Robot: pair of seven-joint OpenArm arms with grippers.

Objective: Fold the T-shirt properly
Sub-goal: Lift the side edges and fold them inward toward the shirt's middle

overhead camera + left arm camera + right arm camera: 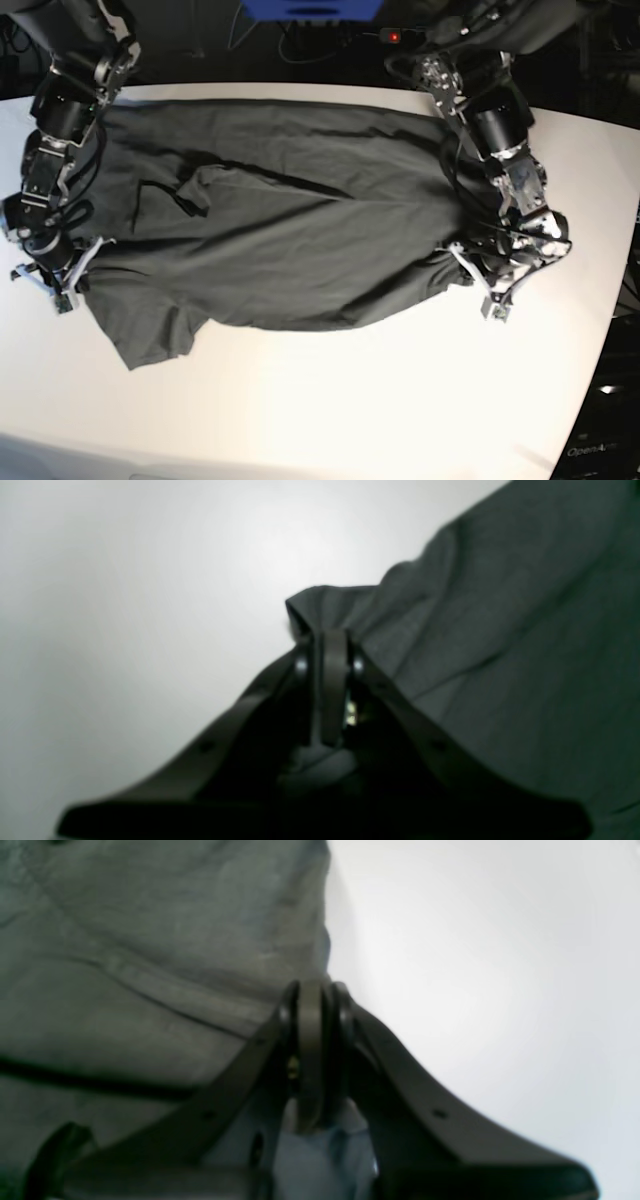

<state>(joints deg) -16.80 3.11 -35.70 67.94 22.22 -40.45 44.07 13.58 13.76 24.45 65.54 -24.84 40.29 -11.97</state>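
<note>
Nearest the base cam is bare white table, running up to the shirt's near hem. T-shirt, dark grey, lies spread across the table w/ long axis left-right in the base view, wrinkled, a fold ridge running diag across the middle & a small bunched flap left of centre. One sleeve hangs toward the near-left corner of the cloth, edge rumpled.

Left gripper sits at the cloth's edge on the base view's right, jaws pinched tight on a gathered bit of fabric; shirt puckers into small pleats there. Left wrist cam shows it close: left gripper fingers pressed together w/ a strip of grey cloth clamped between, fabric peaking just beyond the tips, rest of shirt falling away to the right, white table on the left.

Right gripper is at the opposite edge, base view's left, also closed on cloth. Right wrist cam: right gripper fingers squeezed on the shirt edge, a seam line crossing the fabric to the left, table bright white on the right.

Both arms reach in from the far side. Beyond the far table edge: blue box, dark cables, small red light
</note>
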